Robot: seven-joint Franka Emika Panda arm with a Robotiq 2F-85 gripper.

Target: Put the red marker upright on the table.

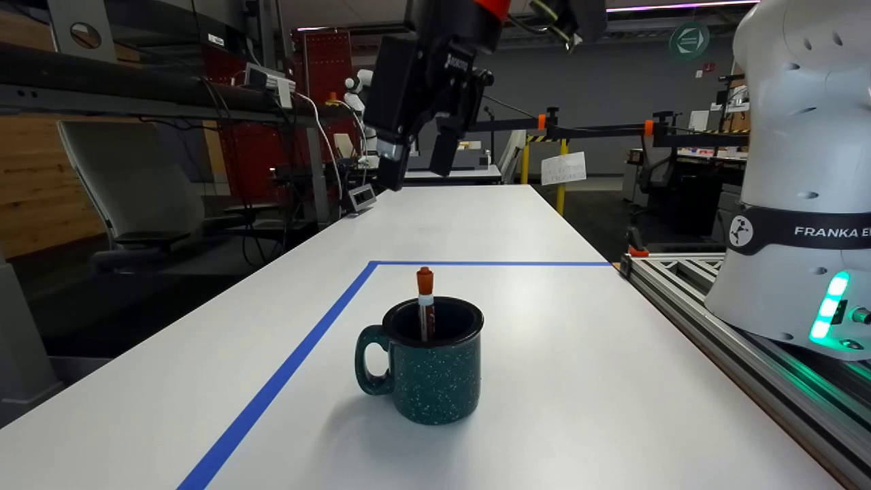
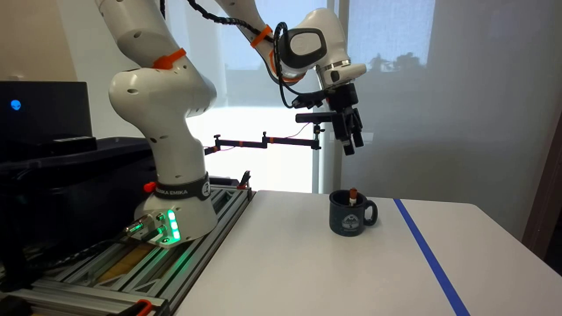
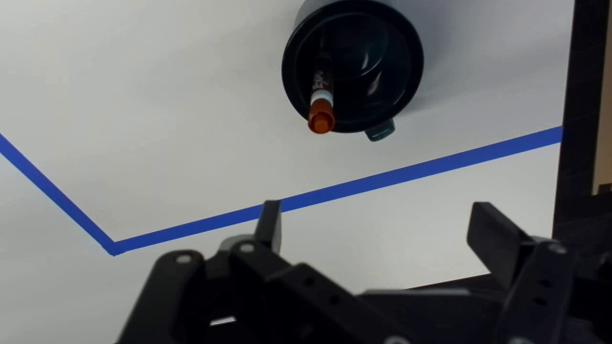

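The red marker (image 1: 425, 287) stands in the dark teal mug, cap end up, leaning on the rim; its lower end is hidden inside. It also shows in an exterior view (image 2: 353, 196) and in the wrist view (image 3: 322, 105). The mug (image 1: 439, 384) stands upright on the white table (image 1: 578, 381), inside the blue tape lines. My gripper (image 1: 416, 173) is open and empty, tilted, well above the table. In the wrist view the fingertips (image 3: 377, 205) are wide apart, with the mug and marker beyond them toward the top of the picture.
Blue tape (image 2: 428, 252) runs along the table on the mug's handle side. The grey railed bench (image 2: 210, 259) with the white robot base (image 2: 184, 219) adjoins the table. A small grey device (image 1: 362, 198) is at the table's far edge. A dark jointed bar (image 1: 599, 129) stands behind.
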